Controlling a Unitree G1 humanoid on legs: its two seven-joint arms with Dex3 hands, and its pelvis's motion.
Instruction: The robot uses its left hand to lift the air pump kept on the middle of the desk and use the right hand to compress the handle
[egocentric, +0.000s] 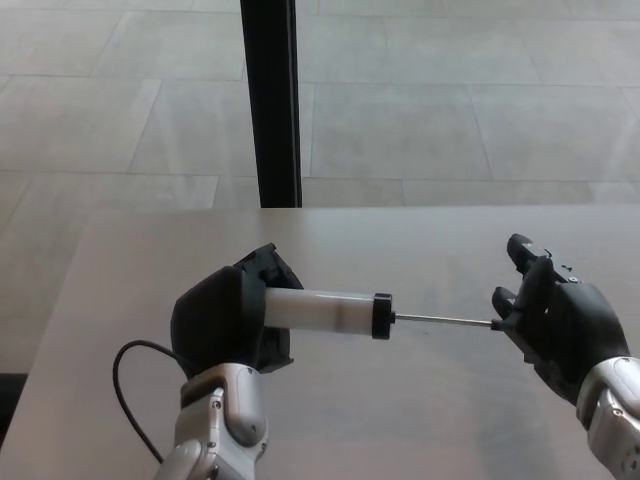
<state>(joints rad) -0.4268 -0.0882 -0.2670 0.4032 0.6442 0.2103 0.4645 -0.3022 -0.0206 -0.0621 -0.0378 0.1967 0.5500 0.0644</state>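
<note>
Left hand (228, 320) is clenched around the near end of the air pump (325, 310), holding it off the desk (420, 250) with the white barrel lying roughly level and pointing toward the robot's right. From the black collar at the barrel's end a thin rod (442, 320) runs out to the right hand (555, 325), which sits over the rod's far end where the handle must be. The handle itself is hidden behind that hand, so whether the fingers are wrapped on it or merely pressed against it cannot be told.

The main risk is a push that is not in line with the barrel. A shove angled up, down or sideways could bend the slender rod or jam the plunger. If the right hand only rests on the handle, it could slide off as force builds. A loose left grip could let the smooth barrel slip or twist, tipping the pump toward the desk.
</note>
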